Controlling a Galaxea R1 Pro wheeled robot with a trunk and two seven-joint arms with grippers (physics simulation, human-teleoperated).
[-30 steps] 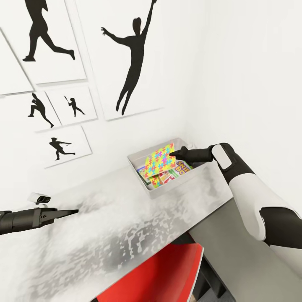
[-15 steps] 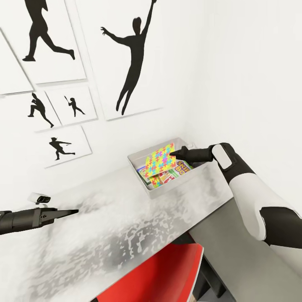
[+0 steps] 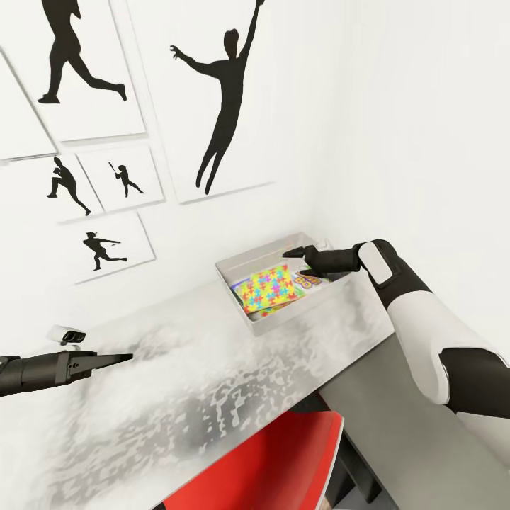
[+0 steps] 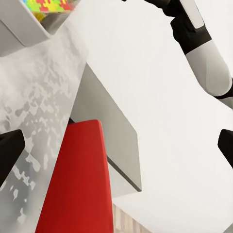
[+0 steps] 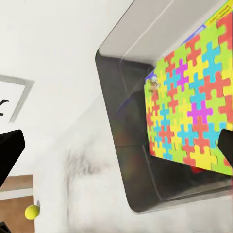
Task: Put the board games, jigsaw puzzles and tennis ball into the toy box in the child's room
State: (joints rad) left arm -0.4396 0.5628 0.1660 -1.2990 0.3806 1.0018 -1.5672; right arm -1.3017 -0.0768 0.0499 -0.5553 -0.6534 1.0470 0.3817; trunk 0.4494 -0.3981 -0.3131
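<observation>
The grey toy box [image 3: 234,266] stands at the table's far right corner against the wall. A colourful jigsaw puzzle box [image 3: 268,287] lies flat inside it on top of other boxes, and a board game with big letters [image 3: 312,281] peeks out beside it. My right gripper [image 3: 292,263] hovers open just above the box's far right side, touching nothing; its wrist view looks down on the puzzle box [image 5: 191,111] and the toy box wall [image 5: 121,111]. A small yellow tennis ball [image 5: 32,211] shows far off. My left gripper [image 3: 127,357] is open and empty over the table's left part.
The mottled grey table [image 3: 177,368] runs from the left to the wall corner. A small white device [image 3: 67,333] sits on my left arm. A red chair [image 3: 276,460] is tucked under the front edge. Framed silhouette pictures hang on the wall behind.
The puzzle box, held tilted up by my right gripper before, now lies flat in the toy box. The right gripper has opened and let it go. The left arm is still.
</observation>
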